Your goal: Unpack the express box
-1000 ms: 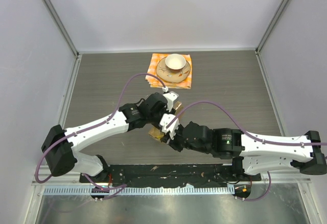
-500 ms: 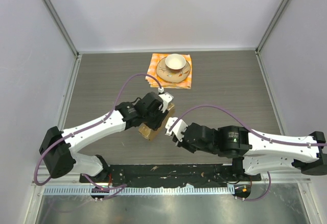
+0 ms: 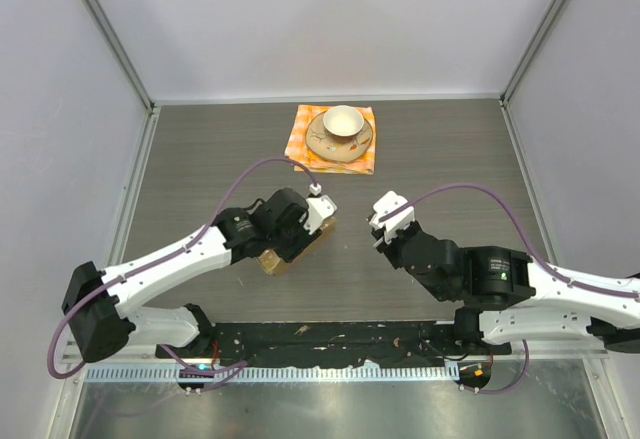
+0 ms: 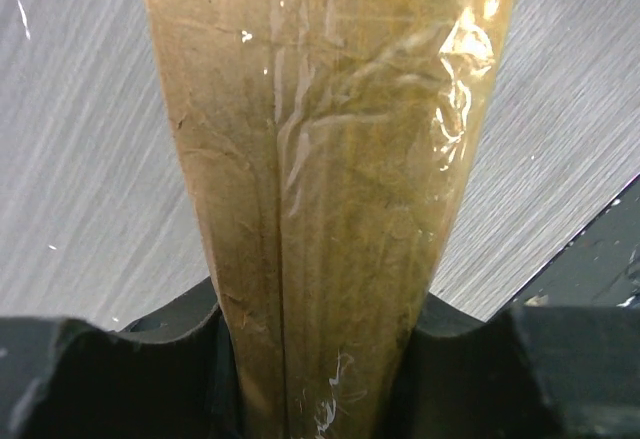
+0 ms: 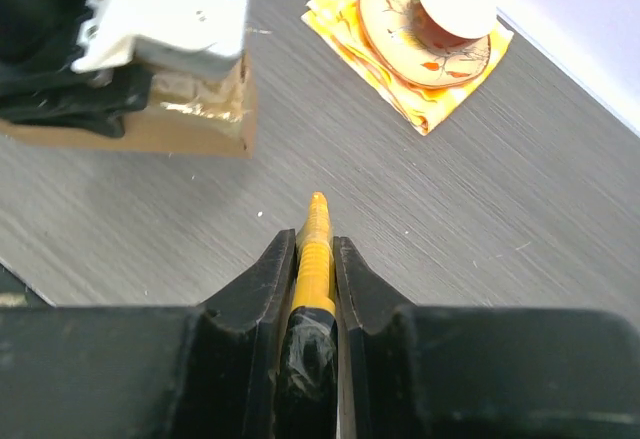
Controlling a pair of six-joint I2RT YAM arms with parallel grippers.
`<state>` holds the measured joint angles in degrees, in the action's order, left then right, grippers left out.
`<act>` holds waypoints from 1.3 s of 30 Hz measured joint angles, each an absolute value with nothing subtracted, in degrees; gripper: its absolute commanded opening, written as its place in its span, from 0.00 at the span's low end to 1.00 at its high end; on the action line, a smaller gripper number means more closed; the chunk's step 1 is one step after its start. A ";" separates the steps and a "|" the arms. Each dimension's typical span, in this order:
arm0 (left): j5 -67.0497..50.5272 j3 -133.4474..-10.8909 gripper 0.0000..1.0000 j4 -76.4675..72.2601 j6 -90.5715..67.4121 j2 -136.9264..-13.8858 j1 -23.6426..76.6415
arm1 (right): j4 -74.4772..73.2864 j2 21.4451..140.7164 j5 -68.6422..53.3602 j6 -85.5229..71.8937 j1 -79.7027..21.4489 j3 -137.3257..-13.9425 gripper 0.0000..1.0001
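**A:** Where is the express box [image 3: 272,262] from where you stand?

**B:** On the left, in the left gripper [image 4: 325,331]. The fingers [image 4: 150,364] are clamped on its two broad faces, so the box stands on a narrow edge, over the near-middle of the table [image 3: 440,159], a bit left of centre. I cannot tell whether its lower edge touches the tabletop.

**A:** Is it sealed?

**B:** Clear tape [image 4: 400,139] runs along the seam on the narrow side — wrinkled and shiny. The flaps look shut there.

**A:** And behind it?

**B:** Towards the back wall lies the orange checkered cloth [image 3: 366,162], with a saucer [image 3: 322,144] on it and a pale cup [image 3: 343,119] upright on the saucer. All of that is well apart from the box.

**A:** What about the right side?

**B:** The right gripper [image 5: 315,247] hangs just to the right of the box, apart from it, with bare table between them. Its fingers are pressed together on a thin yellow tool [image 5: 316,221] — the tip pokes out past the fingertips and the end nearer the wrist is wrapped in black. It points out over the table towards the back, touching nothing.
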<state>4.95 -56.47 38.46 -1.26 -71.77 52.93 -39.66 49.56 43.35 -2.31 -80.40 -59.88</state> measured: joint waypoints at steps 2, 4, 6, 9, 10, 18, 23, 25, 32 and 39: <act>4.80 -56.16 0.00 38.44 1.72 -70.46 53.28 | -36.29 48.71 44.91 -3.36 -79.64 -57.80 0.01; 4.45 -54.28 0.00 36.82 5.26 -67.07 54.08 | -32.36 48.21 45.01 -4.32 -78.94 -55.20 0.01; 4.60 -52.16 0.00 35.33 8.34 -63.20 55.72 | -28.62 47.48 44.42 -5.45 -78.56 -52.64 0.01; 5.56 -49.47 0.00 32.34 11.62 -60.01 58.17 | -24.12 45.54 42.44 -7.27 -78.46 -49.76 0.01; 6.07 -48.21 0.00 30.76 12.60 -59.55 58.98 | -22.59 44.60 41.60 -7.84 -78.46 -48.95 0.01; 10.81 -41.89 0.00 26.15 17.10 -60.93 62.59 | -13.23 42.46 36.69 -9.74 -78.30 -47.20 0.01; 12.12 -41.89 0.00 24.53 17.08 -61.45 62.63 | -11.38 44.86 35.38 -11.03 -78.30 -46.68 0.01; 12.47 -41.89 0.00 24.14 16.95 -61.45 62.65 | -11.11 45.95 35.24 -11.62 -78.30 -46.24 0.01; 12.82 -41.89 0.00 23.75 16.53 -61.43 62.85 | -11.20 47.77 35.55 -12.60 -78.30 -44.84 0.01; 12.91 -41.89 0.00 23.75 15.42 -61.32 63.05 | -11.16 47.77 36.23 -12.71 -78.30 -44.84 0.01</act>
<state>12.91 -41.89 23.75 15.42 -61.32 63.05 -11.16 47.77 36.23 -12.71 -78.30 -44.84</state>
